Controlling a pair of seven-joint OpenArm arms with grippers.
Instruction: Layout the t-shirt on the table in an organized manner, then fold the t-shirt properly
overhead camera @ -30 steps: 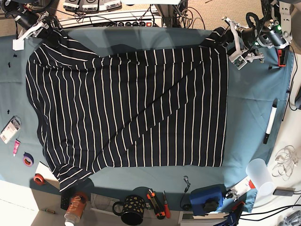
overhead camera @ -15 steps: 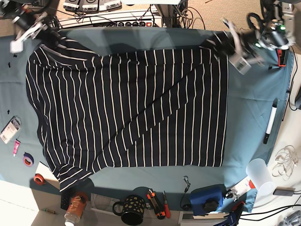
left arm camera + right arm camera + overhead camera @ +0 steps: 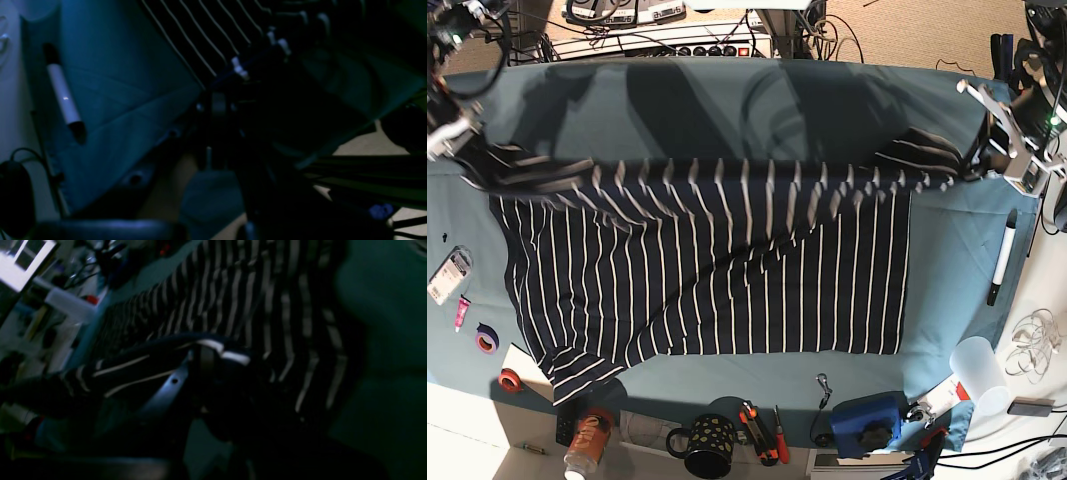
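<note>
We had the t-shirt (image 3: pixel 717 260) gripped at both ends of its far edge, and that edge was lifted off the surface (image 3: pixel 947 270) and stretched into a taut band between the two arms, while the lower body and hem lay flat on the teal cloth. The left claw (image 3: pixel 987 150) was clenched on the bunched fabric at the overhead view's right, and the right claw (image 3: pixel 462 135) was clenched on the opposite corner at that view's left. We judged this spread grip was meant to pull out slack so the shirt could be laid back down smooth, since a diagonal crease crossed its middle. The overhead view gave us the whole layout, including the marker (image 3: pixel 1002 258) lying apart from the shirt's side edge, but the grips themselves were small there. The right wrist view showed striped cloth folded over the closed jaws at close range. The left wrist view was very dark; we could make out stripes, teal cloth and the marker, but the grip itself was hard to read.
</note>
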